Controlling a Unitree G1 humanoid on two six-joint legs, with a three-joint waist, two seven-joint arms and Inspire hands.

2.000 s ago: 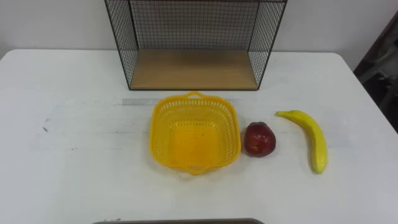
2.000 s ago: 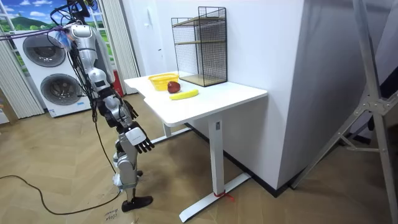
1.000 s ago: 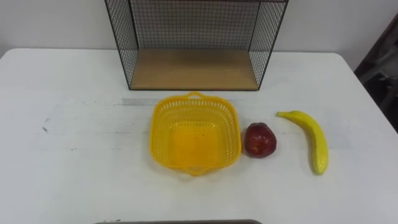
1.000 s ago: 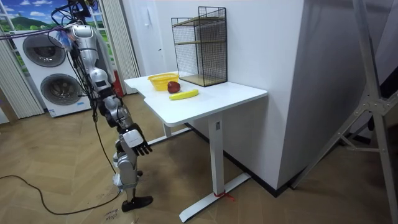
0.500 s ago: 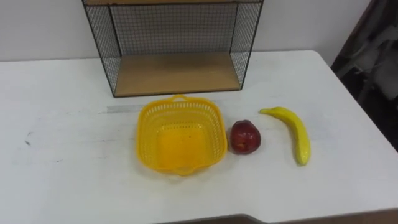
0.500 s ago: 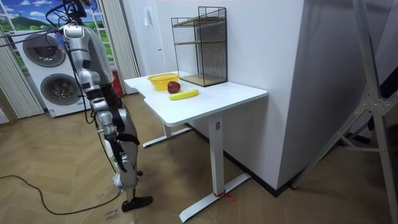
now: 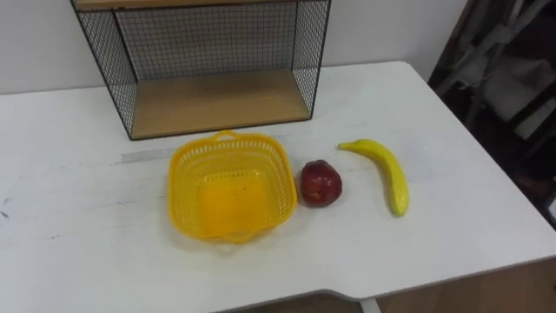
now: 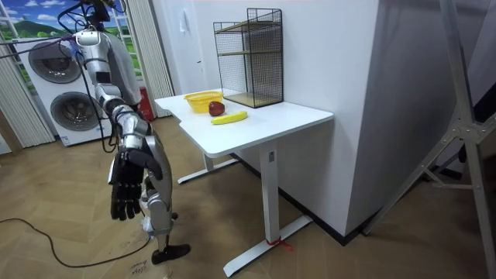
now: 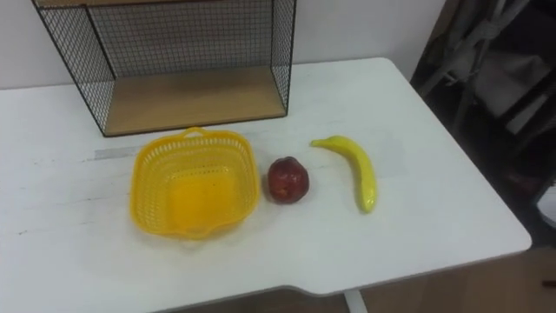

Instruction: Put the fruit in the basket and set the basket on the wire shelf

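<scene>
An empty yellow basket (image 7: 230,196) sits on the white table (image 7: 452,235), just in front of the black wire shelf (image 7: 217,103) with its wooden floor. A red apple (image 7: 321,183) lies right beside the basket's right wall. Further right lies a yellow banana (image 7: 387,174), apart from the apple. In the room view I stand at the table's long front side, a step back from it, with the basket (image 8: 201,100), apple (image 8: 216,108) and banana (image 8: 229,118) ahead of me. My right hand (image 8: 126,186) hangs low at my side, open and holding nothing.
The table's near edge (image 7: 347,296) and right edge are close to the fruit. Dark folded frames (image 7: 504,78) stand beyond the table's right side. Two washing machines (image 8: 70,85) stand behind me, and a grey metal stand (image 8: 465,116) is at the room view's right.
The eye view has swung to the right, so the whole scene sits further left. In the room view my right arm has dropped from in front of me to hang down.
</scene>
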